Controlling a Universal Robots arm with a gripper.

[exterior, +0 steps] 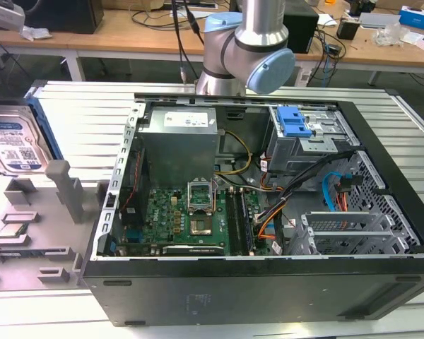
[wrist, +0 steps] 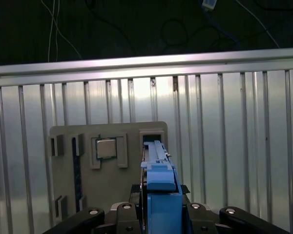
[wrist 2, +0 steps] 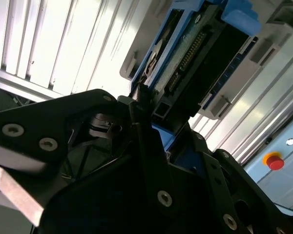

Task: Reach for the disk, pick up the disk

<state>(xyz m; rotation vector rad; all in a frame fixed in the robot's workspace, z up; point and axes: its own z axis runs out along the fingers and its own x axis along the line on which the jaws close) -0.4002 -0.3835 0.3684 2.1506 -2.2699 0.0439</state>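
Over the ribbed metal table [wrist: 234,122], the disk [wrist: 160,180] stands edge-on between the jaws, grip unclear.

Bright light w/ glare, both wrist views

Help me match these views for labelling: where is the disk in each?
Exterior view: the disk stands at the exterior view's left edge.
Second wrist view: disk edge-on, connectors showing.
First wrist view: disk edge-on, blue frame towards camera.
Shared landmark: the ribbed metal table.

disk [exterior: 14,145] label — barcodes, no print legible
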